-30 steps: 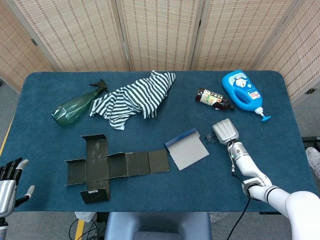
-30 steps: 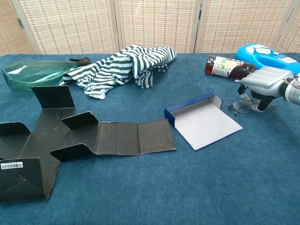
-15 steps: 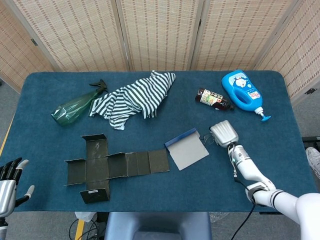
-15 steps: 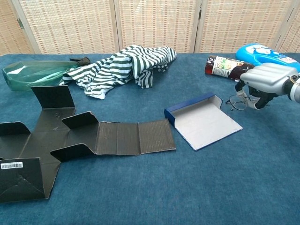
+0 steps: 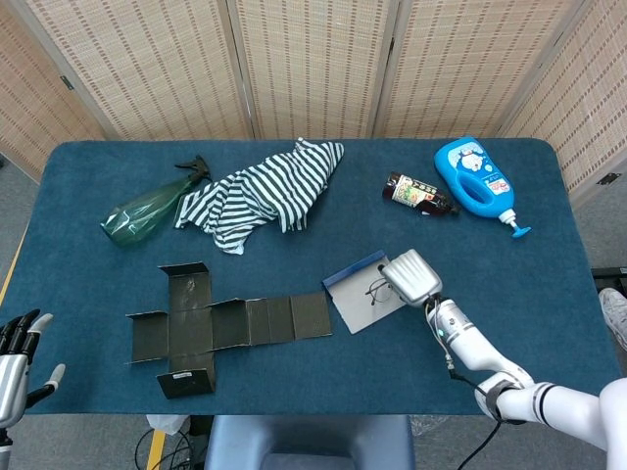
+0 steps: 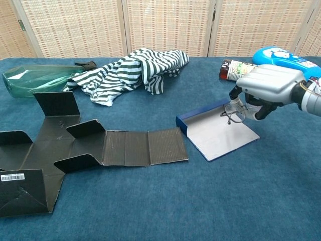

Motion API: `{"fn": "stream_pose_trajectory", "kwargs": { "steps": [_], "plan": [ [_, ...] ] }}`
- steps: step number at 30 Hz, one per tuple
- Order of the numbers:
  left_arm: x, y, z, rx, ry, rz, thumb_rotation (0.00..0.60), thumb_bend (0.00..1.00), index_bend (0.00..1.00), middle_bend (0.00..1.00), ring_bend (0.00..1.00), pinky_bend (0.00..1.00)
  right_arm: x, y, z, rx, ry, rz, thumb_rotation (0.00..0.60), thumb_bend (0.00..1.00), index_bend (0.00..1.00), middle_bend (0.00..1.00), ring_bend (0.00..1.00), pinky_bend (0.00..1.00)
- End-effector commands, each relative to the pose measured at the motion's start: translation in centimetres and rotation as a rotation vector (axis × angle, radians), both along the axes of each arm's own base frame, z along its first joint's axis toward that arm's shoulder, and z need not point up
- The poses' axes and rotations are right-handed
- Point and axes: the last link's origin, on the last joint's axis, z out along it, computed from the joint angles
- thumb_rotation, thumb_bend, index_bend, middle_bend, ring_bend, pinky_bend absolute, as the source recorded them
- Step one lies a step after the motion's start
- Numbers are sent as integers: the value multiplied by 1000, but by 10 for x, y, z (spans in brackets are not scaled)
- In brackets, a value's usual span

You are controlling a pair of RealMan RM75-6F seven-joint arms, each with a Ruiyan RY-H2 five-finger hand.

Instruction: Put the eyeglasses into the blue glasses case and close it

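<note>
The blue glasses case (image 5: 362, 295) (image 6: 215, 133) lies unfolded and flat near the table's middle, grey inside facing up, blue edge at its far side. My right hand (image 5: 411, 277) (image 6: 268, 85) hovers over the case's right part and holds the thin-rimmed eyeglasses (image 5: 378, 290) (image 6: 233, 112) from above, lifted off the cloth. The lenses hang below the fingers over the grey panel. My left hand (image 5: 18, 354) shows only in the head view at the bottom left corner, off the table, fingers spread, holding nothing.
A flattened black carton (image 5: 211, 326) lies left of the case. Further back are a green spray bottle (image 5: 147, 205), a striped cloth (image 5: 265, 191), a small dark bottle (image 5: 418, 193) and a blue detergent bottle (image 5: 475, 179). Blue cloth covers the table (image 5: 549, 284).
My right hand has lifted the eyeglasses from the cloth right of the case and carried them left, over the case's grey panel. The left hand has barely moved.
</note>
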Motion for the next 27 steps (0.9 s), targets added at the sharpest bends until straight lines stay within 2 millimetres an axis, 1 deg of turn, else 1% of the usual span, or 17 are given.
{"fn": "stream_pose_trajectory", "kwargs": {
  "steps": [1, 5, 9, 11, 16, 19, 21, 27],
  "plan": [
    [-2, -1, 1, 5, -4, 6, 600, 319, 178, 140, 149, 188, 7, -2, -12, 5, 8, 5, 600, 595, 608, 963, 977, 955],
    [-4, -3, 1, 9, -7, 10, 600, 319, 178, 140, 149, 188, 13, -1, -26, 14, 23, 20, 600, 576, 608, 963, 977, 955],
    [-7, -5, 2, 11, -14, 16, 600, 319, 177, 140, 148, 188, 16, 0, -34, 11, 41, 33, 600, 569, 593, 963, 977, 955],
    [-8, -5, 3, 12, -16, 19, 600, 319, 176, 140, 148, 188, 16, 1, -35, 9, 42, 34, 600, 543, 541, 962, 977, 955],
    [-10, -3, 2, 9, -22, 17, 600, 319, 176, 140, 149, 188, 13, 1, -33, -13, 51, 36, 600, 370, 346, 962, 977, 955],
    [-10, -2, 1, 4, -23, 15, 600, 319, 176, 140, 148, 188, 11, 3, -29, -25, 42, 30, 600, 302, 260, 947, 977, 955],
    [-10, -1, 0, 0, -25, 11, 600, 319, 176, 140, 148, 188, 11, 4, -27, -30, 36, 27, 600, 289, 221, 944, 977, 955],
    [-9, -1, 0, 2, -24, 9, 600, 319, 176, 140, 149, 188, 8, 8, -25, -33, 40, 27, 600, 238, 150, 944, 977, 955]
  ]
}}
